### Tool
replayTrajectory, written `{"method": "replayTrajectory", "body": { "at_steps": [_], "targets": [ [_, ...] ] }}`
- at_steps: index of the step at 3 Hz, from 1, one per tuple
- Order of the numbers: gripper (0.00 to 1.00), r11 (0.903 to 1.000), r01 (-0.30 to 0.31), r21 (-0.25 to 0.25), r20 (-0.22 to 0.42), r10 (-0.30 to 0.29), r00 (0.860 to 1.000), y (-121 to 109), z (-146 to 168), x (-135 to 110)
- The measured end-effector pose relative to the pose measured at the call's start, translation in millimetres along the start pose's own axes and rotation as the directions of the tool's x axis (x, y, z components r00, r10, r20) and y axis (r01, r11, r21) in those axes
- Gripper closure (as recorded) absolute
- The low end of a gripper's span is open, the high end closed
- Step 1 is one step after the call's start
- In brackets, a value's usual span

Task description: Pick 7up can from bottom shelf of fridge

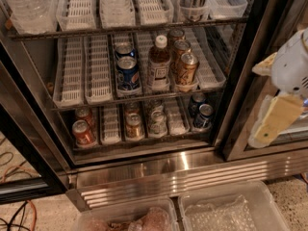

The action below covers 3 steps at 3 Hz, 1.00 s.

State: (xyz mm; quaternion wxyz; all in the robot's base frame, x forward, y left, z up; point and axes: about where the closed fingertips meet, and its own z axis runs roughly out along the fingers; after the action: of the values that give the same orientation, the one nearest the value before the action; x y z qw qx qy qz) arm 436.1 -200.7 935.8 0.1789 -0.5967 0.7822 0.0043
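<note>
The fridge [159, 172] stands open with its wire racks in view. On the bottom shelf [111, 124], the pale silver-grey 7up can [157, 122] stands in the middle lane, with a second like can behind it. An orange-gold can [134, 126] is on its left and dark blue cans [204, 115] are on its right. My gripper [263, 97] is at the right edge, in front of the door frame, above and to the right of the bottom shelf. Its yellowish fingers [275, 121] are apart and hold nothing.
Red cans [83, 132] stand at the shelf's left end. The middle rack holds a Pepsi can [128, 73], a bottle [159, 64] and bronze cans [186, 69]. Two clear plastic bins [231, 211] sit on the floor in front of the steel base. Cables [19, 215] lie at the lower left.
</note>
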Motion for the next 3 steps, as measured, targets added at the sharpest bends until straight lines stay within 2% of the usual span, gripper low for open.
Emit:
{"method": "replayTrajectory", "body": {
  "at_steps": [1, 2, 3],
  "targets": [
    [0.0, 0.9981, -0.039, -0.048, 0.066, 0.042, 0.997, 21.2, 66.1, -1.0],
    [0.0, 0.9906, -0.087, -0.106, 0.141, 0.101, 0.985, 43.7, 139.9, -0.8],
    [0.0, 0.9938, -0.1, -0.05, 0.168, 0.107, 0.98, 30.6, 146.1, -5.6]
  ]
}}
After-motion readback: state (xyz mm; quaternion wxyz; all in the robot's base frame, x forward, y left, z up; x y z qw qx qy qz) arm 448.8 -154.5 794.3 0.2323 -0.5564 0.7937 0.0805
